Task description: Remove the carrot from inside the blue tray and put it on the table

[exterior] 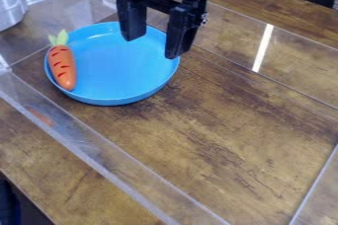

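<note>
Camera view: a high, slanted look down on the table [224, 140], with the robot arm entering from the top edge
End effector [157, 37]: black, two-fingered, pointing straight down; its two fingers stand wide apart with clear space between them, so it is open and grips nothing
End effector position: over the far side of the blue tray [117, 94]; the left finger [132, 22] hangs above the dish's back part, the right finger [181, 34] near the back-right rim; whether the tips touch the dish cannot be told from this angle
Carrot [61, 63]: small, orange, with dark ridge marks; it lies inside the blue tray along the left rim, green top toward the far edge, narrow tip toward the near edge; it leans against or partly on the raised rim
Carrot and end effector: apart; the carrot is to the left of both fingers and nothing is pressing on it
Blue tray: round, shallow, bright blue, low raised rim; it sits flat on the table in the upper-left part of the view; its middle and right side are bare
Table: dark brown wood planks with visible grain; a bright streak of reflected light shows to the right of the tray; the edges of clear upright panels show as pale lines running across the front left
Top left corner: a pale grey object, cut off by the frame, too little shown to name
</note>
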`<action>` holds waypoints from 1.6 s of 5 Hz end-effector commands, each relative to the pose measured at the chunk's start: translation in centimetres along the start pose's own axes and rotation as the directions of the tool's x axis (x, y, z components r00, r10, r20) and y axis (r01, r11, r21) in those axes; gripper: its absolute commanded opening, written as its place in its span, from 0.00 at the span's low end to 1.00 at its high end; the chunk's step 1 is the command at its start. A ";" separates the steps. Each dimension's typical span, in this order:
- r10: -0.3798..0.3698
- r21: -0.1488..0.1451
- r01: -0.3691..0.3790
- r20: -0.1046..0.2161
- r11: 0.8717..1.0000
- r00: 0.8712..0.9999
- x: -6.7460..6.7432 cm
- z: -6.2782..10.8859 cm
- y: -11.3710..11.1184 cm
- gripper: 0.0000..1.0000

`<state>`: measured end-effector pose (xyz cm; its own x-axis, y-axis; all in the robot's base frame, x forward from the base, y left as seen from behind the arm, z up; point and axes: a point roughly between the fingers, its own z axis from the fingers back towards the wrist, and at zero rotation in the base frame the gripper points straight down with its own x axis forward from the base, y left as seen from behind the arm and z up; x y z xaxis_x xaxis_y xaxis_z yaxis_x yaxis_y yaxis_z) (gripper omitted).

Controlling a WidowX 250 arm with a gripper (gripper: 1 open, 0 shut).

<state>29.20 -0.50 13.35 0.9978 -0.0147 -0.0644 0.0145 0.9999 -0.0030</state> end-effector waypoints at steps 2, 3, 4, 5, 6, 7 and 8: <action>0.038 0.000 -0.039 -0.023 0.999 0.999 -0.1 -0.9 1.0 1.00; 0.063 0.001 -0.063 -0.030 0.998 0.998 -0.2 -1.2 1.5 1.00; 0.077 0.002 -0.077 -0.039 0.997 0.996 -0.2 -1.6 1.9 1.00; 0.100 0.003 -0.100 -0.043 0.995 0.994 -0.3 -1.8 2.4 1.00; 0.113 0.004 -0.113 -0.048 0.994 0.992 -0.3 -2.1 2.8 1.00; 0.133 0.003 -0.133 -0.048 0.991 0.990 -0.2 -2.3 3.3 1.00; 0.149 0.003 -0.149 -0.048 0.989 0.988 -0.1 -2.5 3.8 1.00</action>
<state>28.84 2.69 9.87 0.9822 0.1173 -0.1465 -0.1173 0.9931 0.0085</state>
